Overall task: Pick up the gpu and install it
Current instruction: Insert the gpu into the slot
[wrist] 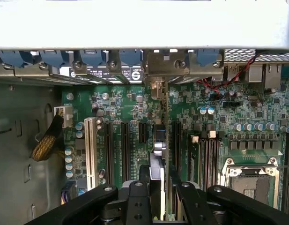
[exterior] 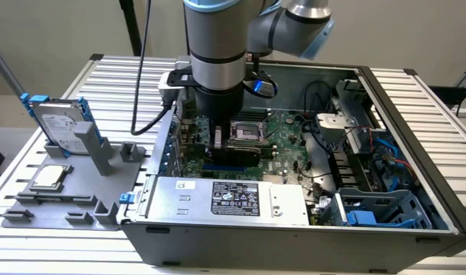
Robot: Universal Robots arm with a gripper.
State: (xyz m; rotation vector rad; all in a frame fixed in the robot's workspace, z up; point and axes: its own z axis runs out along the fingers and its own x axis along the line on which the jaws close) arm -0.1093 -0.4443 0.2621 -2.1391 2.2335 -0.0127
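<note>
Looking down into an open computer case on a slatted metal table, we saw the robot arm reaching straight down over the green motherboard, toward the exterior view's left half of the case. Our gripper was partly closed, its two black fingers pressed against either side of the gpu, which we saw edge-on as a thin dark blade standing upright between them. In the wrist view the card ran along the row of dark expansion slots, well to the right of a long white slot, and its silvery end bracket met the case's rear wall, level with the blue slot clips. We could not tell whether the card's lower edge was fully seated in its slot. In the exterior view the card showed as a dark strip under the gripper, just near of the square processor socket. A silver power supply with a black label filled the near side of the case.

Outside the case, on the exterior view's left, a grey fixture tray held a hard drive with blue side rails standing upright at its far end, and a small square silver chip lying flat nearer to us.
</note>
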